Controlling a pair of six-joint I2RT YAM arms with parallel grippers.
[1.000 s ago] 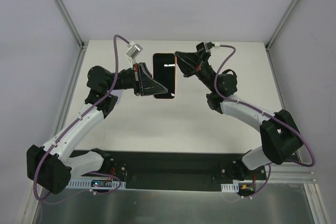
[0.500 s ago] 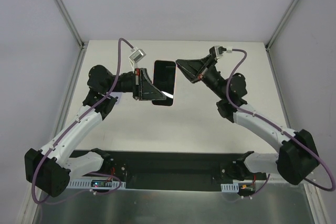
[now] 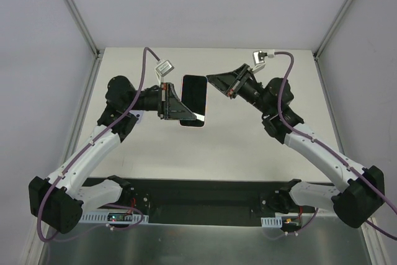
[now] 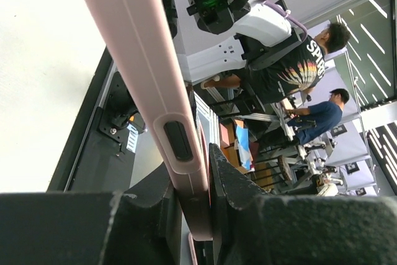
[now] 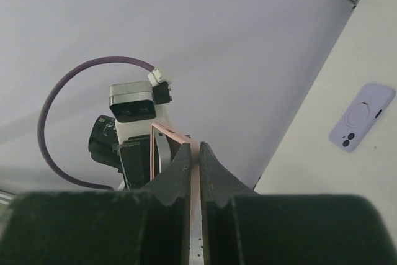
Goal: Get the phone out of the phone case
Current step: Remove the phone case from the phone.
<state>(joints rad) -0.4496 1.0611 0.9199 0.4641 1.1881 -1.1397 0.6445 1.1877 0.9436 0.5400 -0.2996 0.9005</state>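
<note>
Phone (image 3: 193, 94) in phone case (image 4: 142, 60), long axis near-to-far. Clamped at near-left edge by left gripper (image 3: 186, 113), pinched far-right by right gripper (image 3: 211, 79).

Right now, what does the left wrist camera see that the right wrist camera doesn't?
Only left wrist: the side button on the pink case and people in the background. Only right wrist: a lilac case lying on the table and the left arm's camera. Both: the pink case's edge, clamped by the left tool or the right tool.
</note>
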